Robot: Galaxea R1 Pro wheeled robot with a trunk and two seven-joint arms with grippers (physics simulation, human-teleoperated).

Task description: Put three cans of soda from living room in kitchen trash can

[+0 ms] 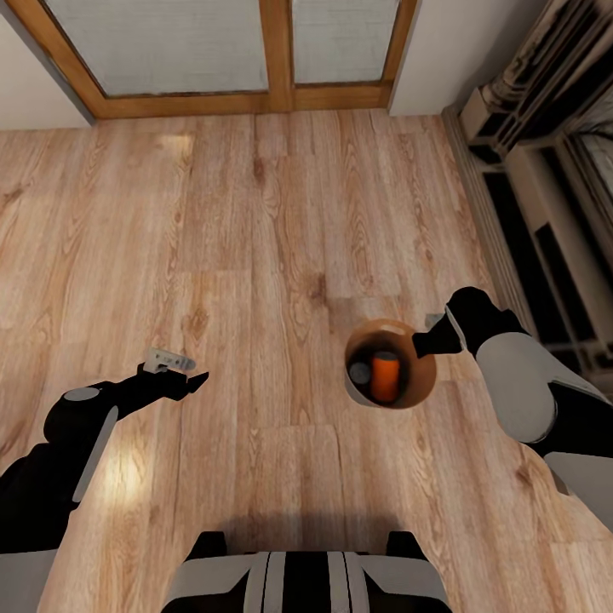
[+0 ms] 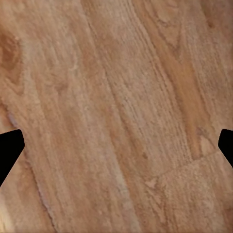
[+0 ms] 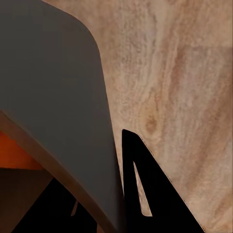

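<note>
Cans in bin (image 1: 390, 375): one orange can (image 1: 385, 377) shows most of its side; a grey top (image 1: 360, 372) beside it shows, its body hidden by the bin wall; how many cans lie inside cannot be told.
Right gripper (image 1: 426, 340): its tips blend into the bin rim in the head view; the fingers (image 3: 145, 194) are cut by the wrist picture's edge, so jaw state is unclear.
Left fingers (image 2: 9, 148): only two dark tips at the picture's sides.
Glass doors (image 1: 255, 51): tops cut off.
Shelving (image 1: 545, 170): cut by the right edge, contents blurred.
Robot base (image 1: 306, 579): cut by the bottom edge.
</note>
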